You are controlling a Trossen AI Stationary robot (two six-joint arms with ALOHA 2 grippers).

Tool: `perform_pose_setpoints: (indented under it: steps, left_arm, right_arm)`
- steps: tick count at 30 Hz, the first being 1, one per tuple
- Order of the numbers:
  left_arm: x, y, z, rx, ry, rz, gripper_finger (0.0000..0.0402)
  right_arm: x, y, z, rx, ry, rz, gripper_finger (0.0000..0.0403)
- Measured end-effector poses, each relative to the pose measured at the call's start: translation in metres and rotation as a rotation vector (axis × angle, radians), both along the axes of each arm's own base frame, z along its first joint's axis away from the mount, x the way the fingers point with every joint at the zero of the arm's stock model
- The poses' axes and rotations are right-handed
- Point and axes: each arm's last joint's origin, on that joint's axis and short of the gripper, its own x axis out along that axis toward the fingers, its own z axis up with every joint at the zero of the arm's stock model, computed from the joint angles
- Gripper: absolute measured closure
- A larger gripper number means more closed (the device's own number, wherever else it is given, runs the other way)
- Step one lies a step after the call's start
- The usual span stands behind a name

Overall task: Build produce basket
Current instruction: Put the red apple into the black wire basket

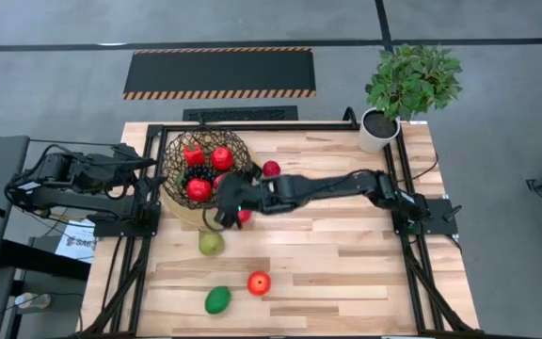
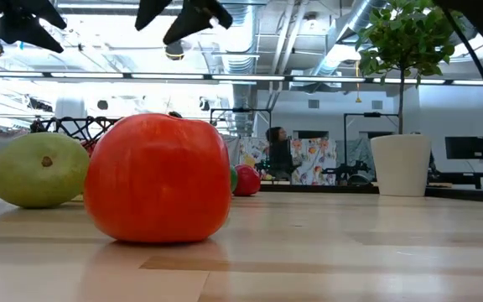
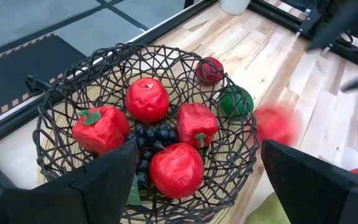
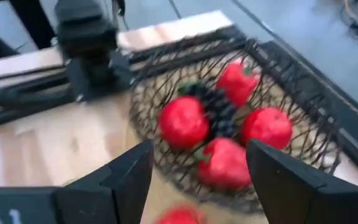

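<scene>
wooden worktop (image 1: 346, 254), wire basket (image 1: 177, 155) partly filled.
right claw (image 1: 231, 212) beside basket rim, fingers parted, empty; red fruit (image 4: 180, 215) blurred below it.

R arm stretched across | R claw (image 1: 231, 213) open | L arm parked, L claw (image 3: 194, 186) open

The overhead camera looks straight down on my whole pale wooden counter (image 1: 346, 273). The low camera sits at counter level, very near a red toy apple (image 2: 158, 178), facing the room. Both my wrist cameras look down closely on the dark brown open-weave wire basket (image 3: 61, 112), their shared ground.
</scene>
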Motion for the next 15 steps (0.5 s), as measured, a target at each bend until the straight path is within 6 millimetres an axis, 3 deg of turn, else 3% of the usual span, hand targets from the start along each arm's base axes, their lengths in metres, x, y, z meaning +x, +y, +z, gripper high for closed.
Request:
perform_pose_setpoints:
  steps: [8, 11, 15]
  left_arm:
    - [0.0, 0.0, 0.0, 0.0, 0.001, 0.0, 0.0072]
    - [0.0, 0.0, 0.0, -0.001, 0.002, -0.002, 0.0072]
    - [0.0, 0.0, 0.0, -0.003, 0.003, -0.003, 0.0072]
  right_arm:
    - [0.005, -0.067, -0.004, -0.03, 0.012, -0.073, 0.0128]
    - [-0.001, -0.062, -0.01, 0.03, 0.1, 0.005, 0.0127]
    - [-0.015, -0.034, -0.007, 0.102, 0.194, 0.077, 0.0127]
